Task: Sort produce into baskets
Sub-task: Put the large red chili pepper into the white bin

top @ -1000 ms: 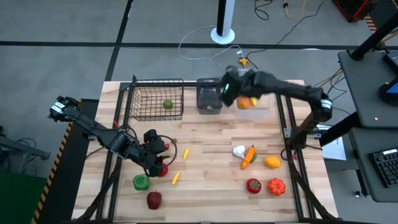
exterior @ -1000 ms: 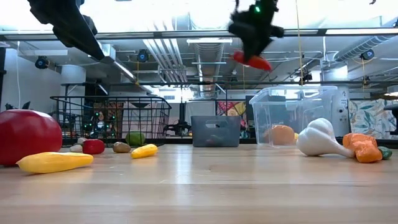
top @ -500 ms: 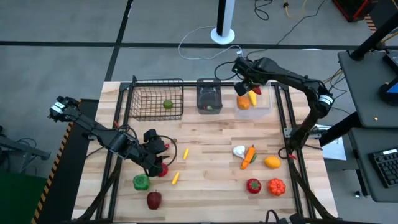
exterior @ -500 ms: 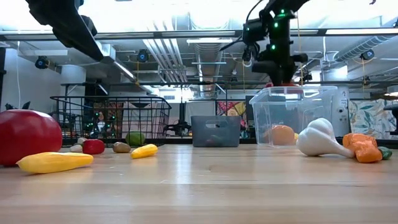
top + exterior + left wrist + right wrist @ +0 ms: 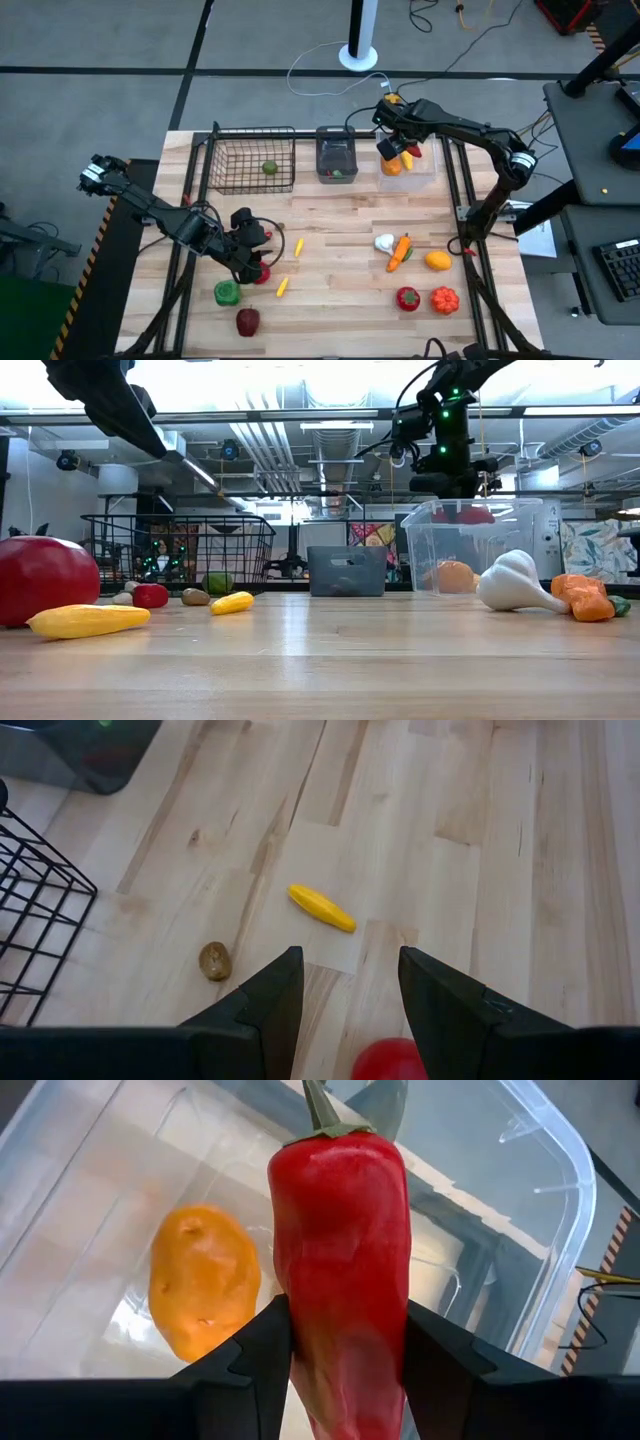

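My right gripper point(image 5: 345, 1312) is shut on a long red pepper point(image 5: 340, 1230) and hangs over the clear tub point(image 5: 425, 168) at the table's far edge. An orange fruit point(image 5: 205, 1280) lies on the tub's floor. Left of the tub stand the dark grey bin point(image 5: 337, 158) and the black wire basket point(image 5: 250, 160), which holds a green fruit point(image 5: 269, 168). My left gripper point(image 5: 345, 960) stands open near the table's front left, above a red fruit point(image 5: 390, 1060), with nothing between its fingers. My right gripper pinches the red pepper's thick body point(image 5: 300, 1350) between its two fingers, one on each side. The fingers slant down from above and run along the pepper. Its green stem end point(image 5: 322, 1115) points away from them toward the tub. The pepper is lifted clear.
Loose produce lies on the table: white garlic point(image 5: 384, 242), a carrot point(image 5: 401, 250), a yellow fruit point(image 5: 438, 261), two red and orange ones point(image 5: 407, 298) at front right, a green pepper point(image 5: 227, 292), a red apple point(image 5: 247, 321), yellow pieces point(image 5: 282, 286). Bare wood shows in the middle.
My right gripper has carried the red pepper from above the dark grey bin toward the table's right edge and down, over the clear tub, tipping more steeply downward. The pepper now sits at the height of the tub's rim.
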Controlling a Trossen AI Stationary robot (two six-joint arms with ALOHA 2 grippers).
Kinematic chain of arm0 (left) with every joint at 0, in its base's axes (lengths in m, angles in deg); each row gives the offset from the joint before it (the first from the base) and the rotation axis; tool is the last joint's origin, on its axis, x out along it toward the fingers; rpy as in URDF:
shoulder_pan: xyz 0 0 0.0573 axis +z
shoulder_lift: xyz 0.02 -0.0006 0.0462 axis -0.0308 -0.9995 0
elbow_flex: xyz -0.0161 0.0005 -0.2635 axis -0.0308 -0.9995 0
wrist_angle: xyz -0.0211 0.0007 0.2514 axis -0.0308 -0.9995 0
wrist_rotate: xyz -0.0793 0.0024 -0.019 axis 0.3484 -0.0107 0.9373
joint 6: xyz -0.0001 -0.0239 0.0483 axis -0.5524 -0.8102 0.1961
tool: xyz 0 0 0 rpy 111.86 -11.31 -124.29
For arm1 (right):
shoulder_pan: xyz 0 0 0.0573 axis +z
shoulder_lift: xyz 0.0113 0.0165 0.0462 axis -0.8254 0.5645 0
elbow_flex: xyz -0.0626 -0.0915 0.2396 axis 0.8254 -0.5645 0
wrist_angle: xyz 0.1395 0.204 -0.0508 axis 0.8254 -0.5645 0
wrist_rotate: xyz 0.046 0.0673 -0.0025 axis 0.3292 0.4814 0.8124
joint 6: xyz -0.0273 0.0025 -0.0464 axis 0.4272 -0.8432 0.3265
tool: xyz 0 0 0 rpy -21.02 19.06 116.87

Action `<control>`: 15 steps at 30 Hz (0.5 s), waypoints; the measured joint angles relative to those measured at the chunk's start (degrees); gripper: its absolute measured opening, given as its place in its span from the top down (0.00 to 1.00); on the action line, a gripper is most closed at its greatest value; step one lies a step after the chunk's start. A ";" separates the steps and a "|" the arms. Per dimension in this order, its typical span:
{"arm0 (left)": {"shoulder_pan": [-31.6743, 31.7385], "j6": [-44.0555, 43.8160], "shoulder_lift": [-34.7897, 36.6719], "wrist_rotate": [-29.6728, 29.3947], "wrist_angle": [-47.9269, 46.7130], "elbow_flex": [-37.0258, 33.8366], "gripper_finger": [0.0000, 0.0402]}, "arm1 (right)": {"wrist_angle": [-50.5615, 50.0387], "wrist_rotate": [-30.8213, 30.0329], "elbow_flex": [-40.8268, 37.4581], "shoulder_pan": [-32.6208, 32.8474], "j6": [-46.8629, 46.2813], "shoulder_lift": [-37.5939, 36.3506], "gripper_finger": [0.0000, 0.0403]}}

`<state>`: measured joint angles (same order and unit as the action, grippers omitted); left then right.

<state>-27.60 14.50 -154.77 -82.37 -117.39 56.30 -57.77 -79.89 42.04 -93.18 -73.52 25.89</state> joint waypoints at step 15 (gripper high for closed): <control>0.00 0.01 0.00 -1.43 0.02 0.00 0.63 | 0.60 -0.01 0.00 0.01 -0.11 0.00 0.50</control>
<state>-27.60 14.51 -154.77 -83.80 -117.37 56.30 -57.17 -79.90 42.04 -93.17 -73.63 25.89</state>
